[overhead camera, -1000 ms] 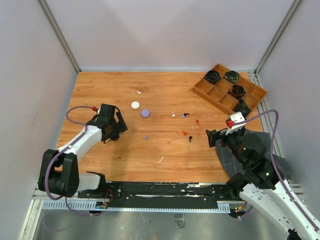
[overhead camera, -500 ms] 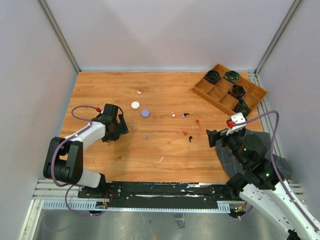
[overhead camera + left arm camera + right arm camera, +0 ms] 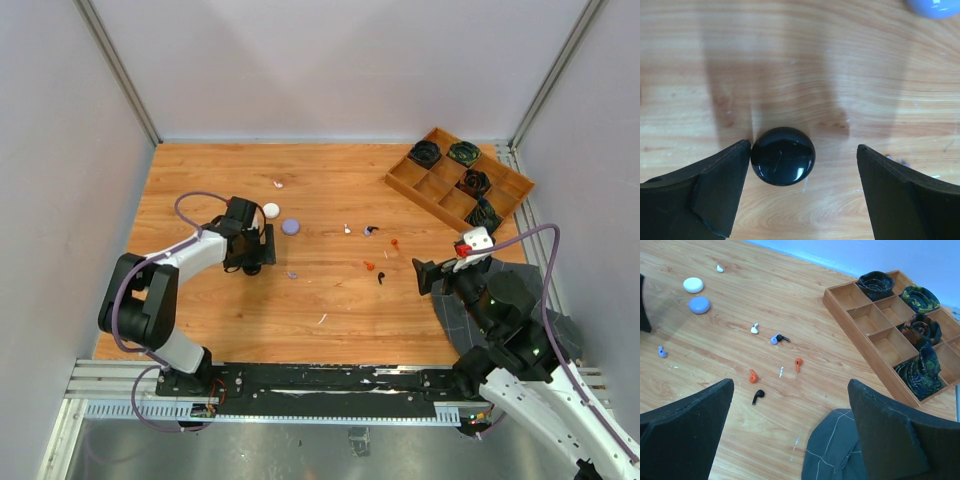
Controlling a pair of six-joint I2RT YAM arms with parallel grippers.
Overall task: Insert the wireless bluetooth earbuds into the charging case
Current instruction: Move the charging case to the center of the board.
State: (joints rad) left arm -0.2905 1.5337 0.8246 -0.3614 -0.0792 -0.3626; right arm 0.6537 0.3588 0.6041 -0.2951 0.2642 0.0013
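Note:
Several tiny earbuds lie mid-table: two orange ones [image 3: 753,375] [image 3: 798,363], a black one [image 3: 758,396], a white one [image 3: 755,329], a purple-and-black one [image 3: 777,339], a pale purple one [image 3: 661,351] and a far white one [image 3: 719,268]. A glossy black round case [image 3: 783,156] lies on the wood between the fingers of my open left gripper [image 3: 803,150], touching its left finger. My left gripper [image 3: 257,250] is left of the earbuds. My right gripper [image 3: 790,385] is open and empty, near the right side [image 3: 425,275].
A white round case [image 3: 271,210] and a pale purple round case [image 3: 291,227] lie just beyond my left gripper. A wooden compartment tray [image 3: 500,196] with black coiled bundles stands at the back right. A grey cloth [image 3: 840,450] lies under my right gripper.
My left gripper has swung to the right across the table, towards the round cases. My right arm has not moved.

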